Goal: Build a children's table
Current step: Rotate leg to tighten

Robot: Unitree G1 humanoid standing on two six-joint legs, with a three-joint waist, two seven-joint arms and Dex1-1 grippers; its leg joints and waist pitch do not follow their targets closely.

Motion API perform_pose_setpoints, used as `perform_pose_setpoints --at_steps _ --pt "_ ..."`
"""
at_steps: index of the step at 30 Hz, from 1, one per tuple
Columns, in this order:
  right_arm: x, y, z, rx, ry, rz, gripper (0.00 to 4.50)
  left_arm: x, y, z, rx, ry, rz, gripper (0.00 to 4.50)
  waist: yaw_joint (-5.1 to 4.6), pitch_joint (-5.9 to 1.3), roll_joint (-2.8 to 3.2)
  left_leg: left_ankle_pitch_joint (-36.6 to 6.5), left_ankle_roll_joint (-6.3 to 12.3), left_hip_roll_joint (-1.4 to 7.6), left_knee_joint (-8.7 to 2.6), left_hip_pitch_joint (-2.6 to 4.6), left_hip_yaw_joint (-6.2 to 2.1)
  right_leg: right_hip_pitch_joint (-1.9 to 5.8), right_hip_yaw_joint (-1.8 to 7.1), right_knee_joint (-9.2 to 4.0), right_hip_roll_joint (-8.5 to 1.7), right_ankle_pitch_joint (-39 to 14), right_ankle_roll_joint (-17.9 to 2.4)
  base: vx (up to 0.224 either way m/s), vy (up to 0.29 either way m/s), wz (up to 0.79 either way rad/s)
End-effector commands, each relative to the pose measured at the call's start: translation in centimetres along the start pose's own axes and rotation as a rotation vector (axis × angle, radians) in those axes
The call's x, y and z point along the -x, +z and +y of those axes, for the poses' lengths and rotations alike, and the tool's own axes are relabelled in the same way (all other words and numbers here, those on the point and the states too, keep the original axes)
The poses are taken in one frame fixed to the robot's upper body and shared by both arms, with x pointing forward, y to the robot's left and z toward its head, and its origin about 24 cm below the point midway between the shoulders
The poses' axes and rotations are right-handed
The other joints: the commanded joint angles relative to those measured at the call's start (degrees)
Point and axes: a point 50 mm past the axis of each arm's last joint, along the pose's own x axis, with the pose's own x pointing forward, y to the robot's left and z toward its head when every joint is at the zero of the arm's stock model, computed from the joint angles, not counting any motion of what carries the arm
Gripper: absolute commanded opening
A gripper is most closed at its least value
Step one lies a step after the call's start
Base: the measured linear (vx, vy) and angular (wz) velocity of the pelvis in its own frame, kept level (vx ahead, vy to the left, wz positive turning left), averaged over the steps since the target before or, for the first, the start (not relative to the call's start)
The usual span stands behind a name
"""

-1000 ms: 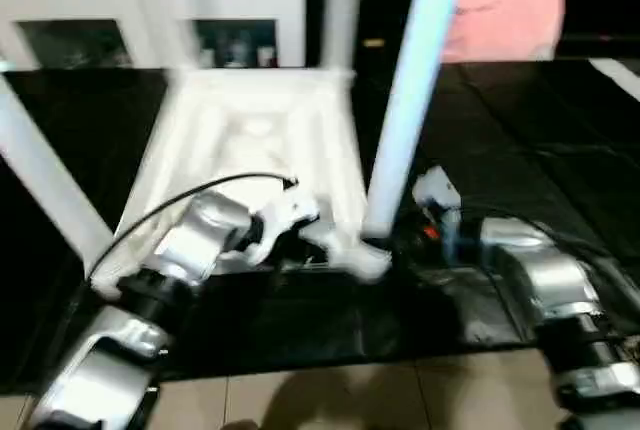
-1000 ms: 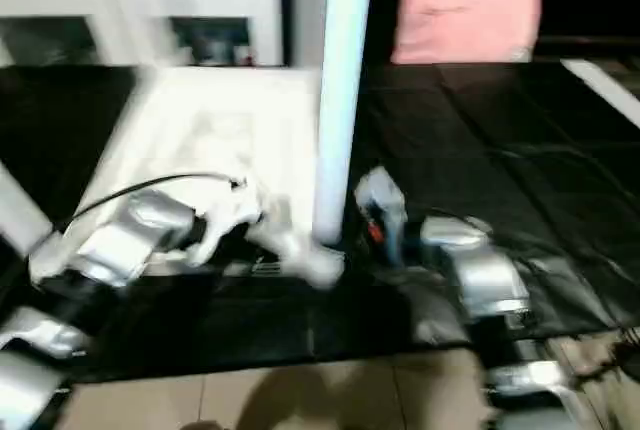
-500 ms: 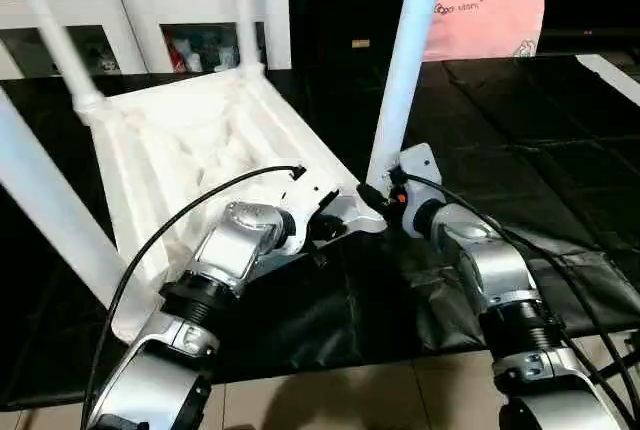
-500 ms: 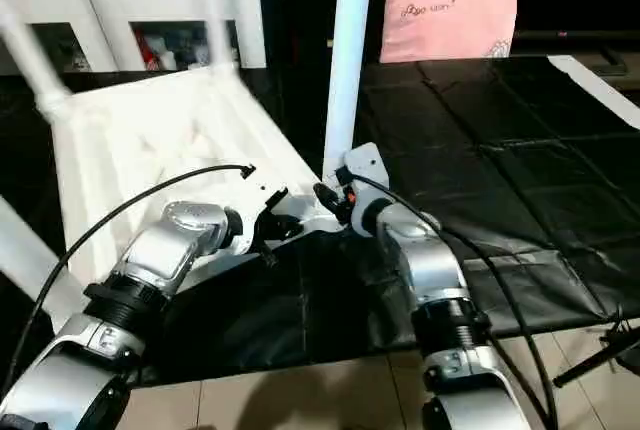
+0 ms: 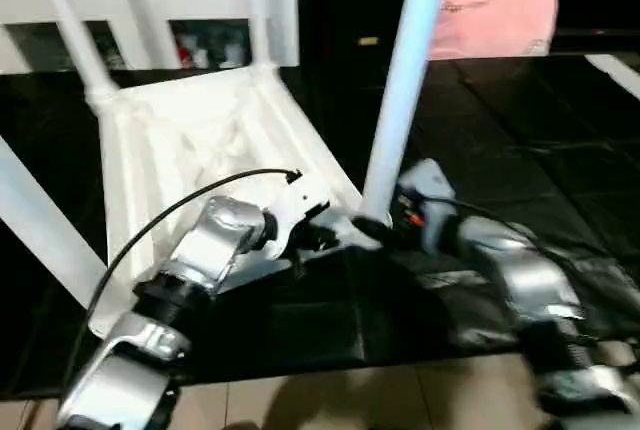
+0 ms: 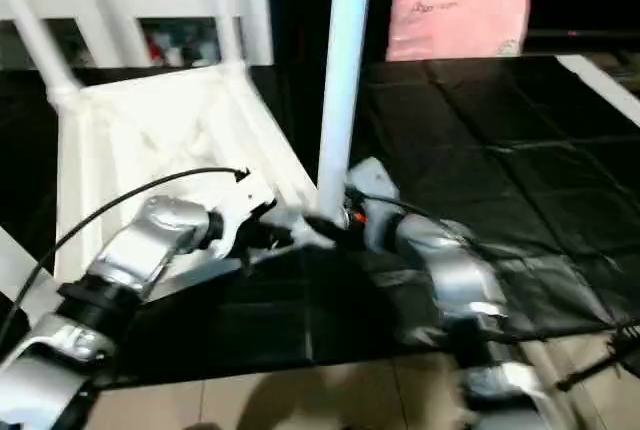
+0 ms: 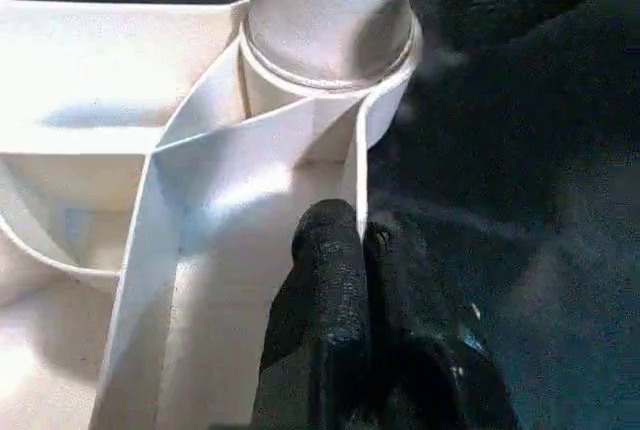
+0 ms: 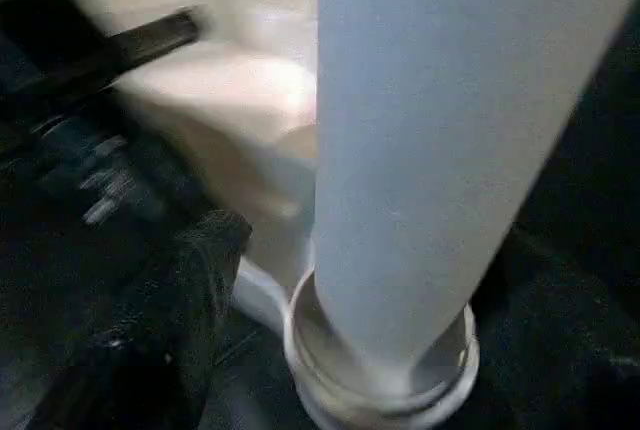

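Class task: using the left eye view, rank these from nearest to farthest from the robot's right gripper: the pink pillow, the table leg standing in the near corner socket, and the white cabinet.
1. The near leg, right beside the right gripper, standing in its socket.
2. The pink pillow, far back on the right.
3. The white cabinet, far back on the left, across the upturned tabletop.

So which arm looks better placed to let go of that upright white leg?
The right. The right gripper sits at the base of the tapered white plastic leg, while the left gripper is pinched shut on the white ribbed tabletop's rim.
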Motion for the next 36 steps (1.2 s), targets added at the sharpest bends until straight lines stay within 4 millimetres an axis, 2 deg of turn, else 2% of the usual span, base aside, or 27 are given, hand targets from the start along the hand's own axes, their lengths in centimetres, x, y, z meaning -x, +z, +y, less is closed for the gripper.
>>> perform_pose_setpoints --at_steps 1,3,5,6,8,9,11,12,21,22,24,30,34,36 --pt "-0.1 0.7 1.3 0.034 0.179 -0.020 4.05 0.4 1.7 -0.7 -0.112 -0.091 -0.046 0.00 0.38 -4.13 -0.23 -5.29 5.73 1.82 -3.61 -0.24 -0.57 4.04 3.96 -3.97 -4.09 -13.40 -7.69 0.000 0.000 0.00" --pt "0.6 0.8 1.0 0.050 0.220 -0.004 4.41 0.8 1.4 -1.0 -0.141 -0.156 -0.027 0.00 0.68 -4.07 -0.18 -5.58 5.78 1.95 -3.55 -0.23 -0.38 3.84 4.04 -3.88 -4.19 -13.51 -8.39 0.000 0.000 0.00" --pt "0.9 0.9 0.7 0.063 0.241 0.012 4.48 1.1 1.1 -1.2 -0.167 -0.196 -0.004 0.00 0.95 -3.98 -0.24 -6.31 5.41 1.98 -3.62 -0.14 -0.35 3.73 4.01 -4.05 -4.18 -14.79 -8.28 0.000 0.000 0.00" --pt "1.1 0.9 0.6 0.073 0.256 0.026 4.48 1.3 0.9 -1.4 -0.185 -0.226 0.013 0.00 1.06 -3.93 -0.41 -6.81 5.02 1.97 -3.65 -0.12 -0.31 3.68 4.01 -4.15 -4.18 -15.85 -7.93 0.000 0.000 0.00" --pt "1.2 1.0 0.5 0.085 0.266 0.036 4.48 1.5 0.8 -1.4 -0.200 -0.247 0.025 0.00 1.35 -3.95 -0.30 -6.75 4.45 2.03 -3.68 -0.05 -0.37 3.64 4.08 -4.10 -4.24 -16.34 -7.69 0.000 0.000 0.00" --pt "1.4 1.0 0.3 0.097 0.274 0.049 4.48 1.7 0.8 -1.5 -0.214 -0.271 0.034 0.00 1.37 -3.94 -0.60 -6.66 4.41 2.06 -3.71 0.00 -0.28 3.61 4.14 -4.16 -4.19 -16.28 -7.62 0.000 0.000 0.00" --pt "1.5 1.1 0.4 0.111 0.309 0.062 4.48 1.9 0.8 -1.6 -0.235 -0.304 0.045 0.00 1.94 -3.96 -0.50 -6.52 4.08 2.08 -3.73 0.08 -0.30 3.63 4.20 -4.03 -4.24 -16.40 -7.54 0.000 0.000 0.00" --pt "1.7 1.1 0.7 0.129 0.368 0.078 4.48 2.1 0.8 -1.8 -0.260 -0.344 0.058 0.00 2.08 -3.98 -0.72 -6.13 4.17 2.10 -3.70 0.05 -0.29 3.61 4.19 -3.82 -4.21 -15.73 -7.70 0.000 0.000 0.00" --pt "1.8 0.6 1.4 0.131 0.512 0.121 4.48 2.2 1.1 -2.3 -0.322 -0.434 0.089 0.00 2.53 -3.97 -0.64 -6.41 4.21 2.14 -3.64 -0.09 -0.31 3.64 4.18 -3.88 -4.26 -16.33 -7.61 0.000 0.000 0.00" --pt "1.8 0.6 1.4 0.129 0.524 0.125 4.31 2.1 1.2 -2.4 -0.328 -0.439 0.090 0.00 2.57 -3.99 -0.67 -6.31 4.09 2.09 -3.63 -0.09 -0.29 3.66 4.19 -3.89 -4.25 -16.47 -7.51 0.000 0.000 0.00" --pt "1.7 0.5 1.6 0.128 0.547 0.125 4.31 1.9 1.4 -2.5 -0.337 -0.449 0.087 0.00 2.63 -4.00 -0.68 -6.29 4.07 2.07 -3.59 -0.12 -0.28 3.65 4.17 -3.95 -4.25 -16.80 -7.32 0.000 0.000 0.00" --pt "1.6 0.5 1.6 0.113 0.584 0.125 3.60 1.7 1.5 -2.6 -0.349 -0.464 0.085 0.00 2.72 -4.11 -0.75 -5.79 4.26 2.08 -3.51 -0.19 -0.31 3.71 4.13 -3.80 -4.18 -16.10 -7.46 0.000 0.000 0.00" --pt "1.6 0.5 1.7 0.105 0.607 0.125 3.39 1.7 1.4 -2.6 -0.351 -0.464 0.088 0.00 2.71 -4.11 -0.87 -5.66 4.43 2.01 -3.47 -0.26 -0.28 3.77 4.08 -3.80 -4.16 -16.22 -7.40 0.000 0.000 0.00" --pt "1.7 0.5 1.7 0.102 0.611 0.126 3.12 1.7 1.4 -2.5 -0.350 -0.462 0.089 0.00 2.70 -4.09 -0.90 -5.67 4.40 2.02 -3.49 -0.22 -0.29 3.73 4.05 -3.89 -4.15 -17.02 -6.97 0.000 0.000 0.00"
